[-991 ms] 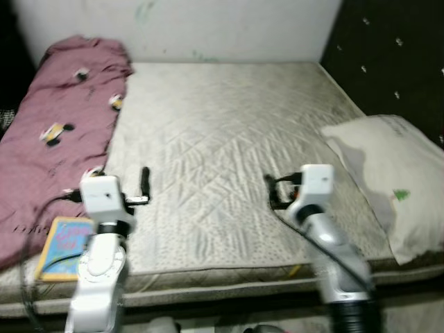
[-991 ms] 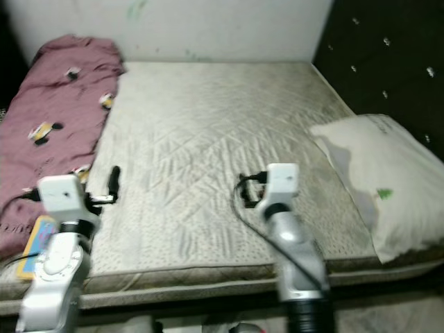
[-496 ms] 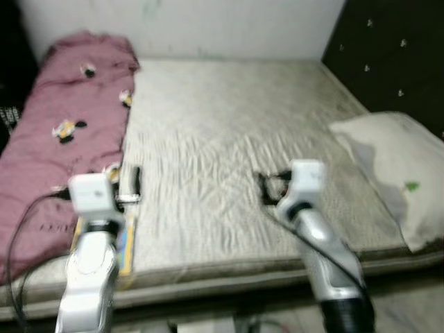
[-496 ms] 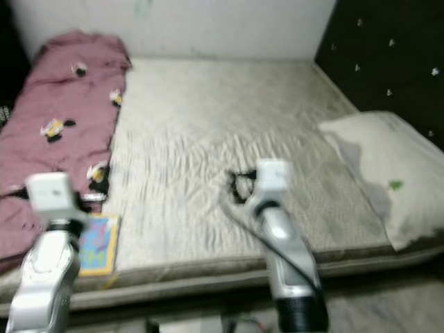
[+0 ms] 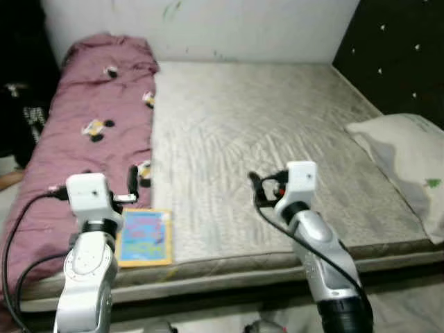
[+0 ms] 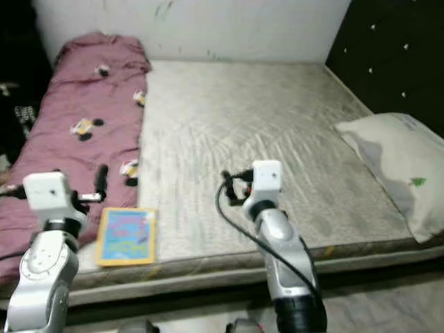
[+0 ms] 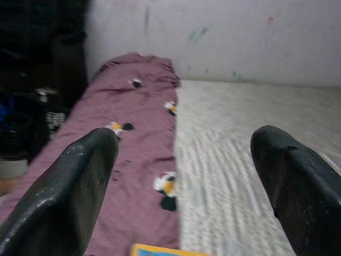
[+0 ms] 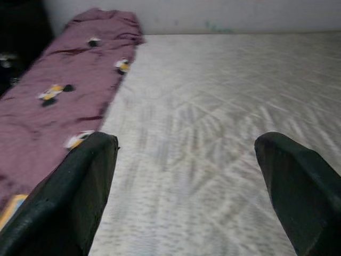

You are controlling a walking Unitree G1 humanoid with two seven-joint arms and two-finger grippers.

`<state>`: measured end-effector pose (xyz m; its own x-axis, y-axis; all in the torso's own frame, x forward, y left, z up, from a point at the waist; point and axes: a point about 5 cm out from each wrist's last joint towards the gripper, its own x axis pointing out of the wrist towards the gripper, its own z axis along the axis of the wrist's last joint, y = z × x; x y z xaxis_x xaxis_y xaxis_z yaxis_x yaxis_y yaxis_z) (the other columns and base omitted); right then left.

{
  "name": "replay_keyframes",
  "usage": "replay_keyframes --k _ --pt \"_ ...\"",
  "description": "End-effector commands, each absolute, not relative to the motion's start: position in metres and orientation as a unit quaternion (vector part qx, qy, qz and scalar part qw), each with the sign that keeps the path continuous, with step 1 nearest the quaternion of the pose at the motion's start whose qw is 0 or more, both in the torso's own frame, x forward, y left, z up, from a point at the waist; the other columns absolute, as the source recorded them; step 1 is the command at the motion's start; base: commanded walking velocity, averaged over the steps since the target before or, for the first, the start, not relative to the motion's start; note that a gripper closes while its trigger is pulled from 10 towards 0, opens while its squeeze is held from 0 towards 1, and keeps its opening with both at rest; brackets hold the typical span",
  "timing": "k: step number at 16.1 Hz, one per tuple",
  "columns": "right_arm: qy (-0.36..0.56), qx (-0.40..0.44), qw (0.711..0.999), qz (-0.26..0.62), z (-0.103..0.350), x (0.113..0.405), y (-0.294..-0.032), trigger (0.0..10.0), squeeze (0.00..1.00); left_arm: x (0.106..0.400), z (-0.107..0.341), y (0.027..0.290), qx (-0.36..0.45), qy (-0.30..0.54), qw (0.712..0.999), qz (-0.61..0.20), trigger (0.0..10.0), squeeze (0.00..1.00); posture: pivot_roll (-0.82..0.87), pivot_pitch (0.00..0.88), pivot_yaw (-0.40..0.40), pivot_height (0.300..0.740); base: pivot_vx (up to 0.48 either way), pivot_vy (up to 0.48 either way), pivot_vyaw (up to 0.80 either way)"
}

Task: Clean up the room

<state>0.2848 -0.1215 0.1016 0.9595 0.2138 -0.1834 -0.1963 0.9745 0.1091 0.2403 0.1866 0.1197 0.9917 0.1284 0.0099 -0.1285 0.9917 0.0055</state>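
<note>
We stand before a bed (image 5: 263, 132) with a bare grey quilted mattress. On its left side lies a pink blanket (image 5: 83, 132) with small cartoon prints. A colourful book (image 5: 144, 237) lies near the front edge, beside the blanket. A white pillow (image 5: 406, 163) rests at the right side.

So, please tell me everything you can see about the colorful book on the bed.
The book is thin and flat, with a yellow border around a blue cover bearing pink marks. It lies face up near the front edge of the grey quilted mattress, its left side beside or slightly over the maroon blanket. Neither gripper touches it.
</note>
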Motion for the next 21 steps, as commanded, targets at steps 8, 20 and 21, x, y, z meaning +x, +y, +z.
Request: replay_keyframes --k 8,20,21 --pt "0.099 0.039 0.991 0.082 0.1020 0.2854 -0.1347 10.0 0.00 0.2412 0.1220 0.1793 -0.010 -0.012 0.998 0.054 10.0 0.00 -0.02 0.000 -0.037 0.740 0.000 0.476 0.00" --pt "0.100 0.051 0.991 0.069 0.1020 0.2842 -0.1380 10.0 0.00 0.2421 0.1263 0.1824 0.007 -0.035 0.997 0.075 10.0 0.00 -0.03 0.000 -0.033 0.740 0.000 0.147 -0.27" --pt "0.100 0.051 0.991 0.069 0.1019 0.2841 -0.1379 10.0 0.00 0.2423 0.1262 0.1826 0.003 -0.036 0.997 0.075 10.0 0.00 -0.03 0.000 -0.031 0.740 0.000 0.000 -0.80"
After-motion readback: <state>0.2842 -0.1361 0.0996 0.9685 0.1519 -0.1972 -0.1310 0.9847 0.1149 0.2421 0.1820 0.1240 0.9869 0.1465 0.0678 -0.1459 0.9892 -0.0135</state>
